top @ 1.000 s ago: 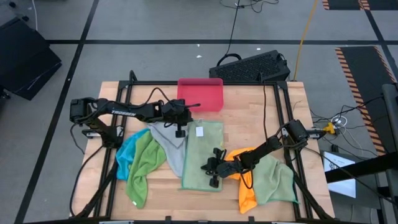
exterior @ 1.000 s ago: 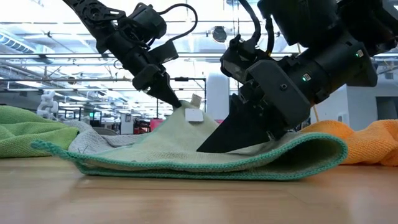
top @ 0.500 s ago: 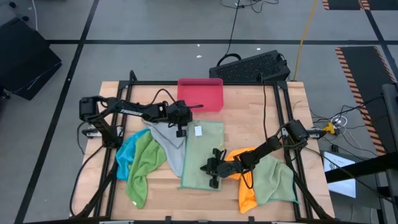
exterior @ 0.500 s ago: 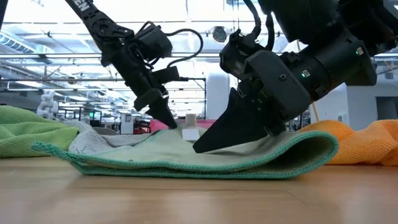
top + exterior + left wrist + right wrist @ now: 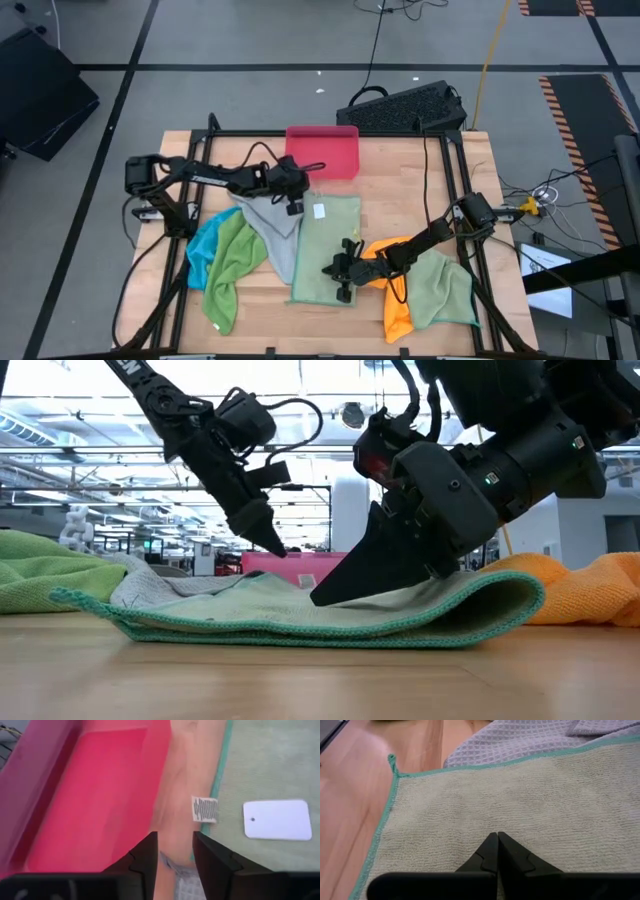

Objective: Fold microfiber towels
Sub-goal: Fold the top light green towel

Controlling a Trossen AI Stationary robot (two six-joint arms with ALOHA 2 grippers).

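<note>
While the right claw (image 5: 342, 272) apparently pins the pale green towel (image 5: 328, 225), the left claw (image 5: 294, 206) hovers open.

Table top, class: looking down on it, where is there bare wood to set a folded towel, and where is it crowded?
Bare wood lies right of the pink tray, above the orange towel, and left of the tray above the left arm. The near half is crowded: blue towel, green towel, grey towel, pale green towel.

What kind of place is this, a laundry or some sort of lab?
Probably a robotics lab in a big open workshop hall, not a laundry. Two robot arms are mounted on a framed wooden table, a black case and cables lie on the floor, and the low view shows a high ceiling with long light strips.
</note>
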